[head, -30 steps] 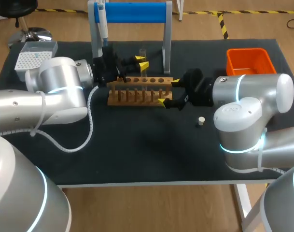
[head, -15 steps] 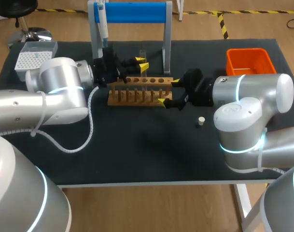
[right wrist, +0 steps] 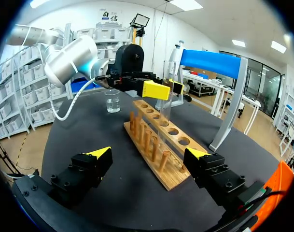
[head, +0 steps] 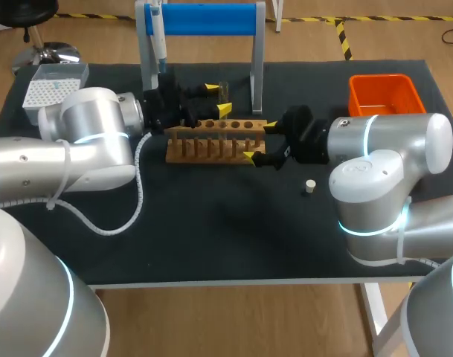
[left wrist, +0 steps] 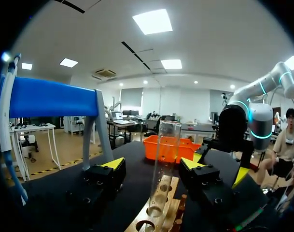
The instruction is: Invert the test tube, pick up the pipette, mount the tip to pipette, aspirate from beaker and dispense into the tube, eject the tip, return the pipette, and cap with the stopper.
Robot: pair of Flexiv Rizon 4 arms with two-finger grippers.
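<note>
Black table (head: 211,238) carries everything; landmark = long wooden test-tube rack (head: 211,149) w/ a row of holes, lying across table's middle. Grey left arm (head: 92,137) comes in at rack's left end, grey right arm (head: 382,149) at its right end. Blue-barred, grey-legged pipette stand (head: 204,18) stands behind rack, w/ a pale pipette (head: 159,41) hanging at its left post. Orange plastic bin (head: 382,93) sits behind & well right of rack; clear box of white pipette tips (head: 51,83) sits behind & well left of it. Over rack's back edge hangs the left gripper (head: 217,99), fingers wide, one each side of the clear glass test tube (left wrist: 164,154); gaps show on both sides, no contact. Tube stands upright in a rack hole. At rack's right end is the right gripper (head: 259,140), fingers wide, rack end btwn them. Small glass beaker (right wrist: 112,102) w/ clear liquid sits beyond rack's left end, near left arm. Small cream stopper (head: 309,186) lies in front & right of rack, apart from it.
</note>
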